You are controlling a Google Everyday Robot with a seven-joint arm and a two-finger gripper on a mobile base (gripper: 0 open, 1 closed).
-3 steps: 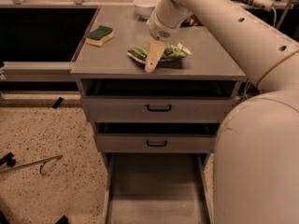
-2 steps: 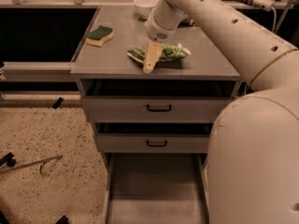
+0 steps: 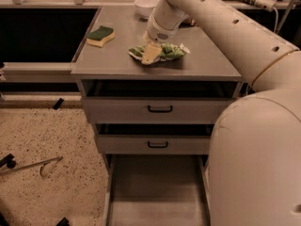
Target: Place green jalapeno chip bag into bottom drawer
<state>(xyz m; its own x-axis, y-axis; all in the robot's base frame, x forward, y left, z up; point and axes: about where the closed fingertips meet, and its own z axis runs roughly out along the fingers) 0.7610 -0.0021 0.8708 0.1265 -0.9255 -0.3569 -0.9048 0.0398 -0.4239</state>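
Camera view: the gripper [image 3: 151, 55] rests on the green jalapeno chip bag [image 3: 170, 52] atop the worktop [image 3: 117, 62] — grasp cannot be told; the bottom drawer [image 3: 155, 194] lies open below the worktop.

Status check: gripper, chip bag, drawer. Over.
Copy: gripper down on green jalapeno chip bag, bag lying on cabinet top. Below, bottom drawer pulled open. Nearby sponge apart from bag.

I see dim, warm light from above: the desk [image 3: 113, 55] top shines softly, while the drawer gaps [image 3: 160, 88] beneath lie in deep shadow. The tool [image 3: 153, 51], down on the bag [image 3: 170, 52], casts a small shadow.
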